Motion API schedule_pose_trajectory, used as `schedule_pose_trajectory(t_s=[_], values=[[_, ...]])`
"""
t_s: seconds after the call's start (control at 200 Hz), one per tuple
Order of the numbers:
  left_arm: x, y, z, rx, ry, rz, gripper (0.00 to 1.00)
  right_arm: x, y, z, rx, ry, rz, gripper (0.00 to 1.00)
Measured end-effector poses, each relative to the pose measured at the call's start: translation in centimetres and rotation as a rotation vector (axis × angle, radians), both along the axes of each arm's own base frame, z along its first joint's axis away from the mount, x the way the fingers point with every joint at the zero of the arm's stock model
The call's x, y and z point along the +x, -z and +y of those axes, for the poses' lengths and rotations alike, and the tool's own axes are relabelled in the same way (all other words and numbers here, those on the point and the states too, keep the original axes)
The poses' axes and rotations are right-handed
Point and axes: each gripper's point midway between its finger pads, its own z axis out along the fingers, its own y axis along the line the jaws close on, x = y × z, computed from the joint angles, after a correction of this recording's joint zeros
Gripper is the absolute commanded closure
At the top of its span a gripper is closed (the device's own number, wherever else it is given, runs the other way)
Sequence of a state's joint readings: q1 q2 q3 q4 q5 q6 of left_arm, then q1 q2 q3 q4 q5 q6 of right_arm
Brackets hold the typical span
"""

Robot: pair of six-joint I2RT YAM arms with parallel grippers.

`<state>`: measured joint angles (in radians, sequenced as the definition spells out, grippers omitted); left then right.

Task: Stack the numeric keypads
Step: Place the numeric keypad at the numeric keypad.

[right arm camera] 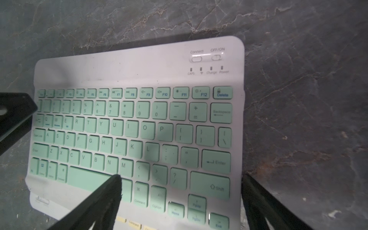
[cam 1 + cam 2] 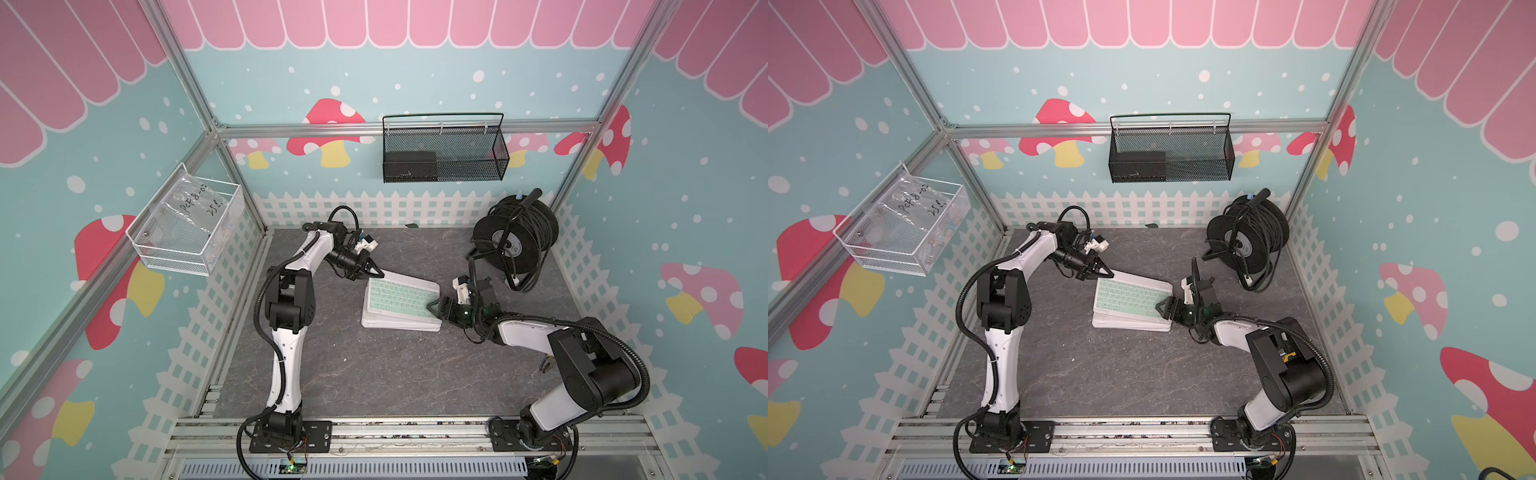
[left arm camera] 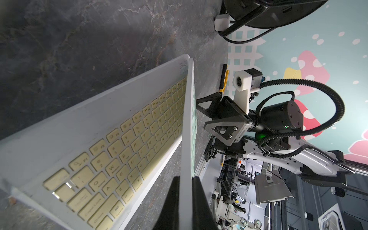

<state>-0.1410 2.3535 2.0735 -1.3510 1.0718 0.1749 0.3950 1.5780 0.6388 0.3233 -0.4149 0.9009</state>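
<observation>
Grey stone tabletop [image 2: 374,374]: mint keyboard [image 2: 399,296] tilts over the stack [image 2: 399,325], its far corner pinched by the left gripper [image 2: 379,274]; right gripper [image 2: 433,307] spread wide beside it. That thin corner pinch could slip, dropping it crooked

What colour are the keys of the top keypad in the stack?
The top keypad has mint green keys; the right wrist view shows them best.

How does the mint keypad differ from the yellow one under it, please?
The mint keypad has green keys; the yellow keypad has yellow ones. Mint is tilted, one edge pinched in the left fingers; yellow lies ungripped beneath. Mint is on top; yellow is mostly covered by it. Both have white frames.
</observation>
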Motion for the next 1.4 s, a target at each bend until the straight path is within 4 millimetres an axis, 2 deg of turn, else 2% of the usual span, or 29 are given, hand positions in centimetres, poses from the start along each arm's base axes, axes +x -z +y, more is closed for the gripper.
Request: schedule_pose_trajectory(t_s=[0.27,0.405,0.555,0.715,1.096,1.401], values=[[1.0,1.4,0.3,0.065,-0.004,-0.007,0.77,0.1,0.4,0.4,0.008,0.007,0.014,0.25],[1.7,2.1,0.8,0.13,-0.018,-0.017,0.76,0.2,0.3,0.6,0.0,0.01,0.009,0.25],[2.9,2.9,1.6,0.216,-0.065,-0.028,0.66,0.2,0.5,0.8,-0.031,0.018,0.008,0.25],[4.1,4.0,2.3,0.284,-0.112,-0.045,0.61,0.5,0.3,0.9,-0.059,0.023,0.008,0.25],[3.6,6.6,3.0,0.41,-0.107,-0.045,0.53,0.4,0.3,1.1,-0.131,0.012,-0.001,0.25],[4.2,6.5,3.4,0.543,-0.127,-0.133,0.42,0.6,-0.2,0.8,-0.211,0.006,-0.034,0.25]])
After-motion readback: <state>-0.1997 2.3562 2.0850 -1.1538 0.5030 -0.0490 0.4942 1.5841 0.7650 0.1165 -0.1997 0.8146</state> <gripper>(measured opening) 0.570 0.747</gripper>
